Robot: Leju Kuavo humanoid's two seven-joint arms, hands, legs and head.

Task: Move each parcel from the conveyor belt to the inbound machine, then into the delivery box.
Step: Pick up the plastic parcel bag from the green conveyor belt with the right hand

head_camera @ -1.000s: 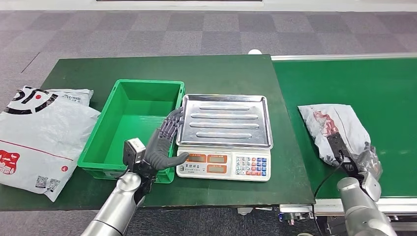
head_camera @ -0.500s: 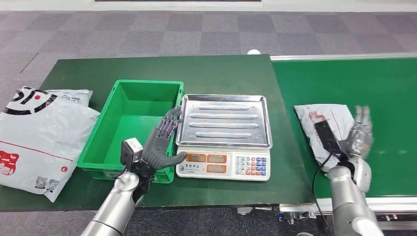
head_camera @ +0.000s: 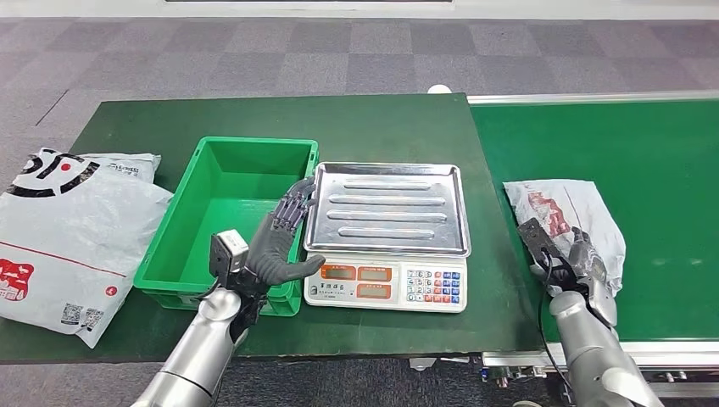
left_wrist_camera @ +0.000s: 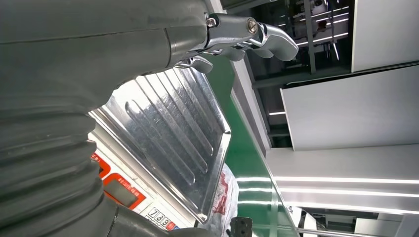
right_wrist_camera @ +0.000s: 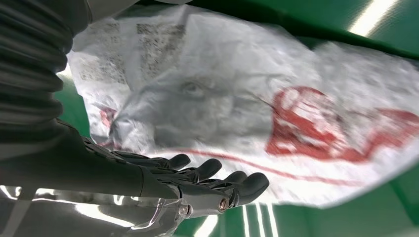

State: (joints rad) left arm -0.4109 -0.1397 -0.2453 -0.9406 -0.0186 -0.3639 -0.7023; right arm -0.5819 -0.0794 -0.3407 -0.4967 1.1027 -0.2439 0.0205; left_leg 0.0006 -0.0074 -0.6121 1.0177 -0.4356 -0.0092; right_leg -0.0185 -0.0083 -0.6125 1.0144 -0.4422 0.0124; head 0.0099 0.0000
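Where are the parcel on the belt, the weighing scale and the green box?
parcel [head_camera: 570,212]: head view, its white top face.
weighing scale [head_camera: 387,209]: head view, middle of its steel pan.
green box [head_camera: 166,244]: head view, its left wall.

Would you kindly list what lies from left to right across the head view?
Large white parcel → green box → left hand → scale → parcel on the belt.

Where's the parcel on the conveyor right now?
In the head view the parcel lies on the green conveyor belt, right of the scale, with the right hand at its near end.
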